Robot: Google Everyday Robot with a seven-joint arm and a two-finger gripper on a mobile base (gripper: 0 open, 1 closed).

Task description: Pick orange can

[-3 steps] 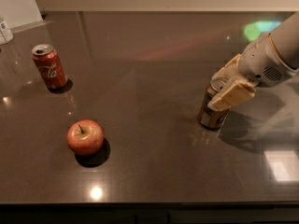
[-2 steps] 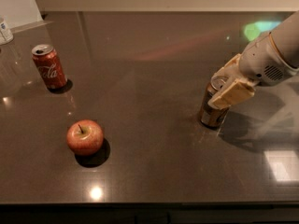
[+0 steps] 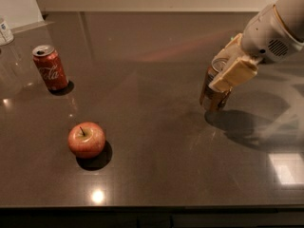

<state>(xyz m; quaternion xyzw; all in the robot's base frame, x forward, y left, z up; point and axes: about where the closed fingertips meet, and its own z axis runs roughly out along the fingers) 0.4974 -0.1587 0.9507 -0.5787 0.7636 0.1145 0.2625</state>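
The orange can (image 3: pixel 212 97), bronze-brown with a silver top, is at the right of the dark table. My gripper (image 3: pixel 224 75) comes in from the upper right and is shut on the can's upper part, with one cream finger (image 3: pixel 235 74) across its front and the other behind it. The can is tilted a little and hangs just above the table, with its shadow (image 3: pixel 225 121) below it.
A red Coca-Cola can (image 3: pixel 50 67) stands at the far left. A red apple (image 3: pixel 86 139) lies at the front left. A clear bottle (image 3: pixel 5 31) is at the left edge. The table's front edge (image 3: pixel 152 208) runs along the bottom.
The gripper has risen with the orange can in it; the can has left the table surface and moved slightly up and away from its shadow.
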